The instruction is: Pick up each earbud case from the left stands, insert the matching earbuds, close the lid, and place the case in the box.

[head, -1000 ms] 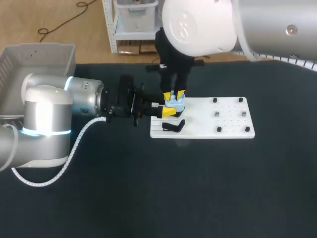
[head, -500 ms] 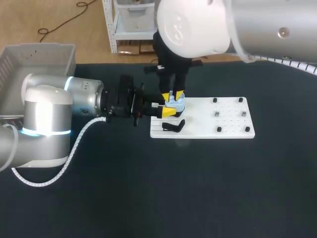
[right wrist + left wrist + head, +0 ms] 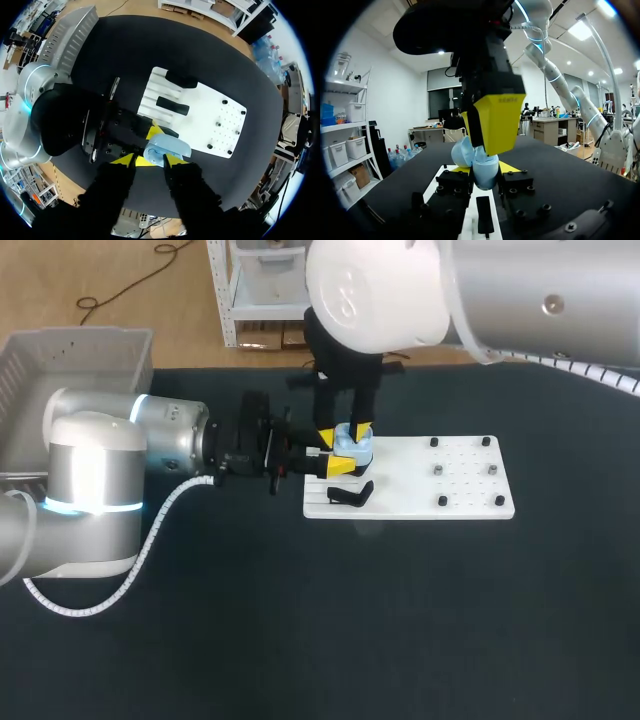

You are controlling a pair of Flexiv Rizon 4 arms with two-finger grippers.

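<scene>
The light blue earbud case (image 3: pixel 349 452) hangs just above the left end of the white stand board (image 3: pixel 470 490). My left gripper (image 3: pixel 338 466) comes in level from the left and is shut on the case's lower part; in the left wrist view the case (image 3: pixel 481 167) sits between its yellow pads (image 3: pixel 512 167). My right gripper (image 3: pixel 343 434) points straight down over the case, open, with one yellow tip on each side of the case's top. In the right wrist view the case (image 3: pixel 167 146) lies just ahead of the right gripper (image 3: pixel 148 160), nearer one finger.
A black stand piece (image 3: pixel 350 495) lies on the board's near left corner, and small black and metal pegs (image 3: pixel 438 470) dot its right half. A grey slotted box (image 3: pixel 60 360) stands at the table's far left. Dark table surface stretches in front.
The right gripper's fingers have spread apart around the top of the case. The right arm has shifted slightly to the left. The left arm and the case have stayed put.
</scene>
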